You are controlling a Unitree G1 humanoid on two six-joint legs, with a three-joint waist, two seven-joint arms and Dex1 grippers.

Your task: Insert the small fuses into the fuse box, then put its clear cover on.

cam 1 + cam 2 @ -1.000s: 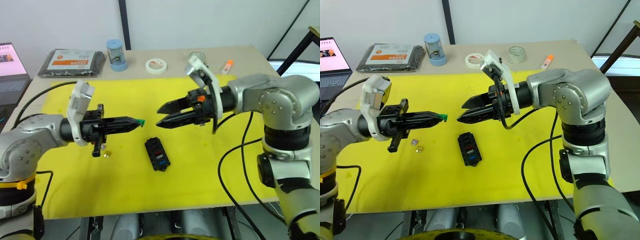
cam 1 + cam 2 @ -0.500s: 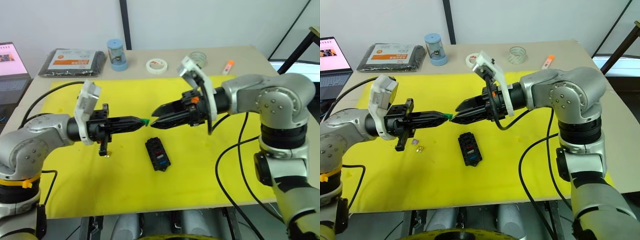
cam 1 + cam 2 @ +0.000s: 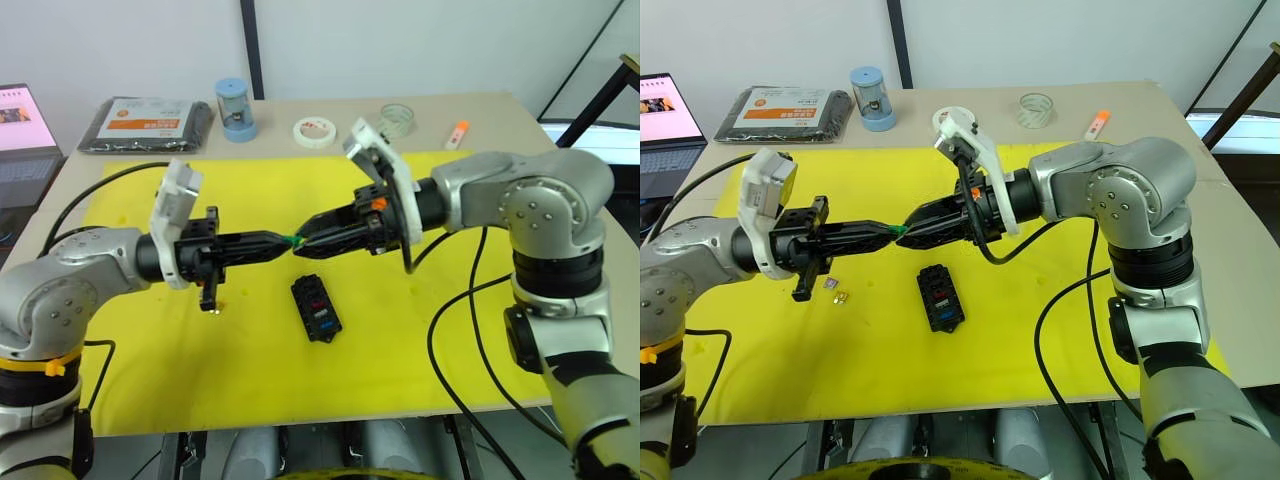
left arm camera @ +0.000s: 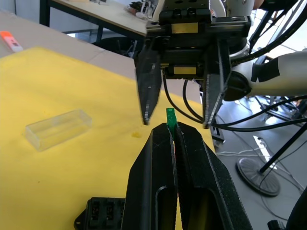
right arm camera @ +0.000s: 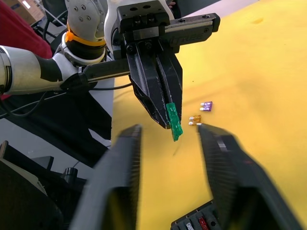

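Where grippers meet, a yellow mat [image 3: 420, 330] covers the tan table [image 3: 520, 115].

Above the yellow mat [image 3: 790, 370], the left hand [image 3: 890, 232] pinches a green fuse [image 3: 900, 229] at its tips, meeting the right hand [image 3: 912, 232]. The fuse box [image 3: 939, 297] lies below them on the mat.

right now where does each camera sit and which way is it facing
Left eye and right eye views: on the head, looking forward and down at the yellow mat; both arms show, left gripper shut on the tiny green translucent fuse, right gripper open around it.
Left wrist view: along its shut fingers at the right gripper and the clear plastic rectangular cover.
Right wrist view: along its open fingers at the left gripper.
Shared: both wrist views show the fuse and the black plastic fuse box.
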